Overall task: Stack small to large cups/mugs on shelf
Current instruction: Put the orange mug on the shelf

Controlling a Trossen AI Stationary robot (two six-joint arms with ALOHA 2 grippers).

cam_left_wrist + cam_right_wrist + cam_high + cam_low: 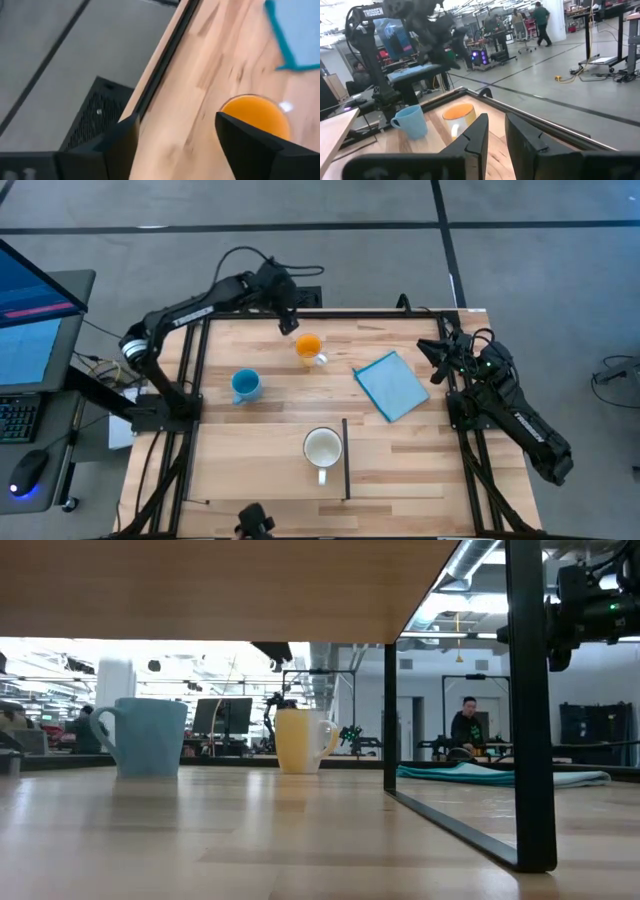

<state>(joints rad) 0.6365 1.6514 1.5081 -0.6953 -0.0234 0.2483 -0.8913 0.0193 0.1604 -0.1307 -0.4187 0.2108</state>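
The orange mug (pixel 308 347) stands upright on the table near its far edge; it also shows in the low view (pixel 300 740). My left gripper (pixel 289 323) is open just beyond the mug, toward the far edge, with the mug's rim (pixel 257 116) ahead of its fingers. The light blue mug (pixel 244 385) stands to the left (pixel 150 737). The white mug (pixel 322 450) stands upright on the shelf (pixel 260 465), beside its black strip (pixel 345 465). My right gripper (pixel 438 361) waits at the right edge, its fingers a narrow gap apart and empty.
A flat light-blue cloth (pixel 392 385) lies between the orange mug and my right gripper. In the low view the shelf is a wooden board overhead (pixel 220 590) on black posts (pixel 530 710). Black frame rails run along the table's sides (pixel 195 370).
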